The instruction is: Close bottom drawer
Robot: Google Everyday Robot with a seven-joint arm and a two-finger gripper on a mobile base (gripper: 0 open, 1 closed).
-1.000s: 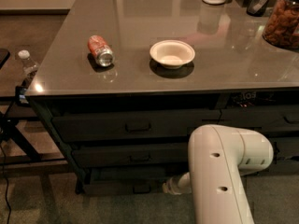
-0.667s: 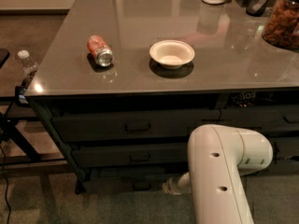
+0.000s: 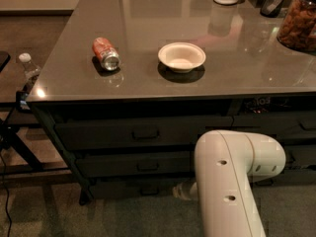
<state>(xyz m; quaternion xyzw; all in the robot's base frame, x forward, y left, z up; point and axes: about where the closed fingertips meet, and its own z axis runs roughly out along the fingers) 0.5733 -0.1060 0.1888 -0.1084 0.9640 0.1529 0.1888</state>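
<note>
Grey and glossy, the bench carries a red soda can lying on its side and, just to its right, a white bowl standing upright; a jar of brown snacks sits at the far right edge. Under the top, the bottom drawer is the lowest of three dark fronts, close to the floor. The white arm bends down in front of the stack, and the tool lies low against that drawer's front, right of its pull. Whether the tool is apart or together cannot be told.
</note>
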